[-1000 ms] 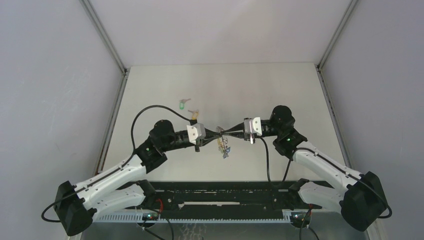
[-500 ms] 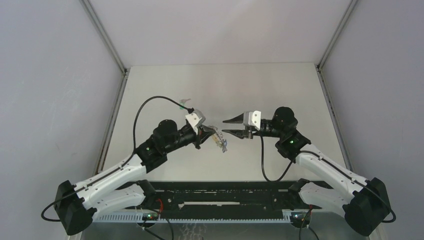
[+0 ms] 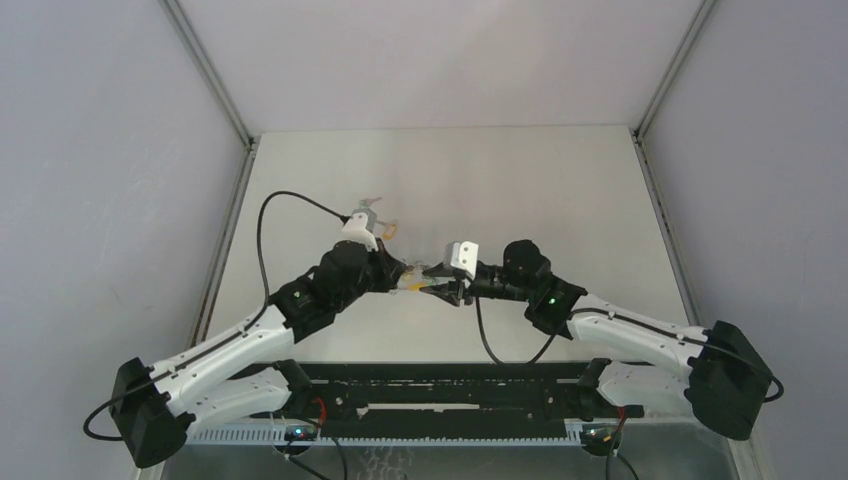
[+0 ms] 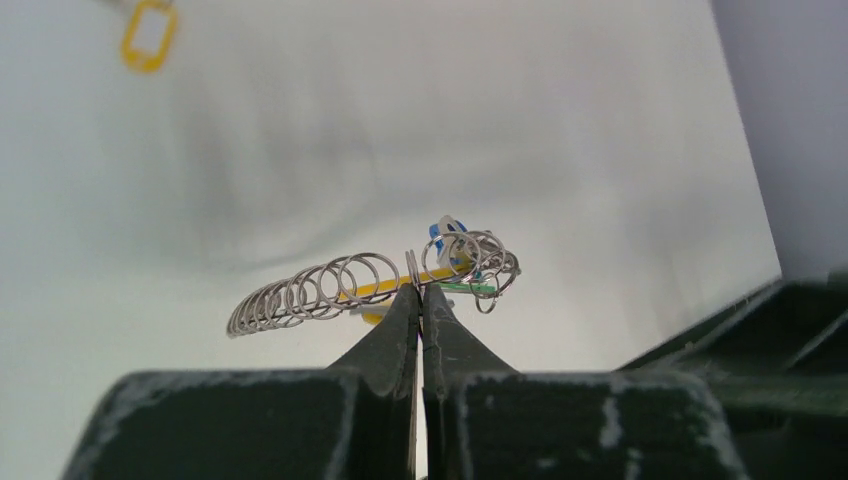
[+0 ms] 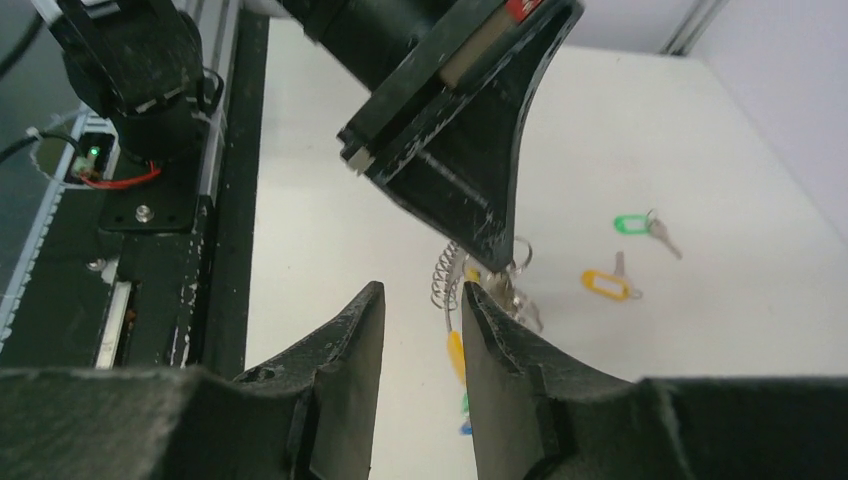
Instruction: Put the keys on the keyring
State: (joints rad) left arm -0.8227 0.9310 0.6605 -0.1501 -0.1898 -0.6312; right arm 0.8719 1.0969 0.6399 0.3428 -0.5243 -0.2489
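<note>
Left wrist view: left gripper is pinching the keyring, fingers pressed together on one loop. Right gripper, jaws slightly apart and empty, is hovering beside it. Green-tagged key and orange-tagged key are lying at the keyring's three o'clock in the right wrist view. A sideways nudge risks pulling the thinly pinched keyring free.

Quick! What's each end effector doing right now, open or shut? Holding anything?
Left end effector: closed, pinching the keyring.
Right end effector: open, holding nothing.
</note>
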